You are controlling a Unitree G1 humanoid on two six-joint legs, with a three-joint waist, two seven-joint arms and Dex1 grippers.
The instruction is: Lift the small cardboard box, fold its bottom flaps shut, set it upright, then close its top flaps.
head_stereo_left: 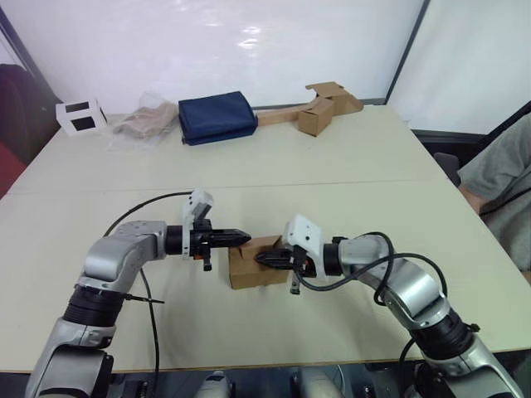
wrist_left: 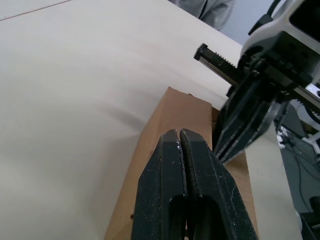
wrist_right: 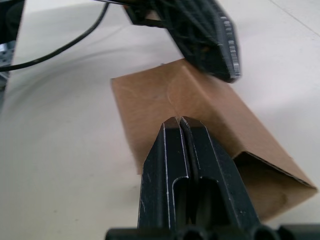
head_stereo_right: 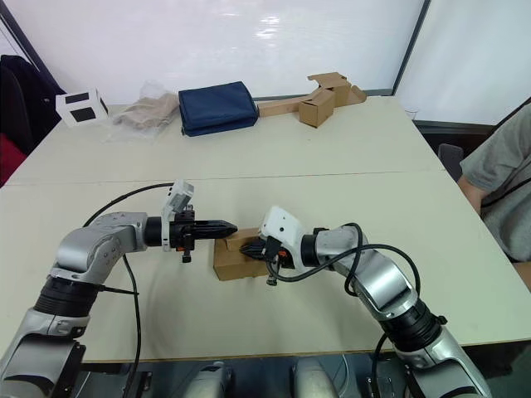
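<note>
closed grippers (head_stereo_left: 242, 237) over small cardboard box (head_stereo_left: 249, 270)

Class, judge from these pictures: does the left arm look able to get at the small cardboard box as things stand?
Probably yes. The left gripper, fingers shut, is already at the small cardboard box on the table, with nothing between them. The right gripper works the opposite side.

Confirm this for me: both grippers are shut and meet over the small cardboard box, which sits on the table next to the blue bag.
Not quite. The left gripper and right gripper are shut over the small cardboard box, but the blue bag lies at the table's far edge, well away from the box. The left eye view shows this.
</note>
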